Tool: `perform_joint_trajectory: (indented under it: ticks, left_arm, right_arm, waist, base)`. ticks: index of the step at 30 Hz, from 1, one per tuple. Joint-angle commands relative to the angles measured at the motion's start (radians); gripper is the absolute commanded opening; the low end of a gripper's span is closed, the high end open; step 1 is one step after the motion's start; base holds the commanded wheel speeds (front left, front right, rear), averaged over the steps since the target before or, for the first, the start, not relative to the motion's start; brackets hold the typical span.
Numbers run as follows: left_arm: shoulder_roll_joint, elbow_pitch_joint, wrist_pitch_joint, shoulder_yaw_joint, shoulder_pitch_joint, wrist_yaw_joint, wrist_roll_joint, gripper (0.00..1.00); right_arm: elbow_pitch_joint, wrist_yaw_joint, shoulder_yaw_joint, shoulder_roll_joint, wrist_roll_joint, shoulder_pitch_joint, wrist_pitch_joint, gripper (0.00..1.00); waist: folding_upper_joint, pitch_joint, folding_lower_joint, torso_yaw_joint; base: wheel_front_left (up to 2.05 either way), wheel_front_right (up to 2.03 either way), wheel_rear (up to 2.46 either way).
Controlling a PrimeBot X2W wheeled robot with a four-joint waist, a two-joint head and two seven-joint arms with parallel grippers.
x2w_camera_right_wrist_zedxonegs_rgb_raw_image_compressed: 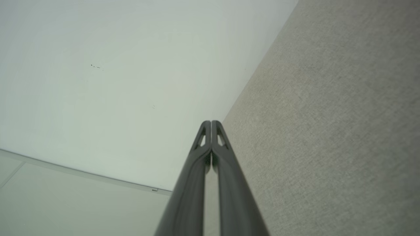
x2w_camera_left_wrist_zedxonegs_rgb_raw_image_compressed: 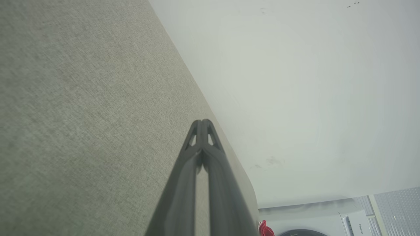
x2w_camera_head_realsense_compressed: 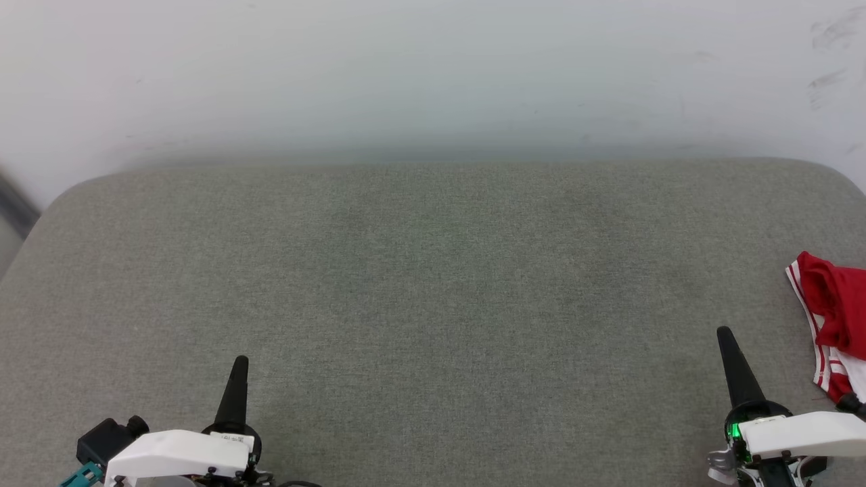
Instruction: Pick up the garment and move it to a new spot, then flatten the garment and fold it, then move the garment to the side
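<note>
the garment (x2w_camera_head_realsense_compressed: 835,308) is lying bunched at the right edge of the grey-green padded surface (x2w_camera_head_realsense_compressed: 433,270), showing red cloth and white striped trim, partly cut off by the picture's edge and sitting just right of the right gripper (x2w_camera_head_realsense_compressed: 724,333). the right gripper is pointing towards the far wall (x2w_camera_head_realsense_compressed: 433,67), its two dark fingers pressing together tip to tip, gripping nothing. the left gripper (x2w_camera_head_realsense_compressed: 240,360) is sitting at the near left, well apart from the garment, its fingers likewise lying tip against tip with nothing between them.
</note>
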Motion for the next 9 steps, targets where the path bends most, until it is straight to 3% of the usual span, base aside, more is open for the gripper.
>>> perform_joint_trajectory:
  ticks: [1, 9]
  left_arm:
    - [0.003, -0.003, 0.005, 0.004, -0.022, -0.008, -0.019, 0.00]
    - [0.001, 0.008, 0.025, 0.014, -0.037, -0.016, -0.099, 0.00]
  right_arm:
    - [-0.003, 0.000, -0.002, -0.007, 0.022, -0.022, 0.004, 0.00]
    - [0.006, 0.000, -0.007, -0.006, 0.098, -0.035, 0.023, 0.00]
  waist:
    - [0.0000, 0.000, 0.0000, 0.000]
    - [0.0000, 0.001, 0.0000, 0.001]
  base:
    - [0.00, 0.00, 0.00]
    - [0.00, 0.00, 0.00]
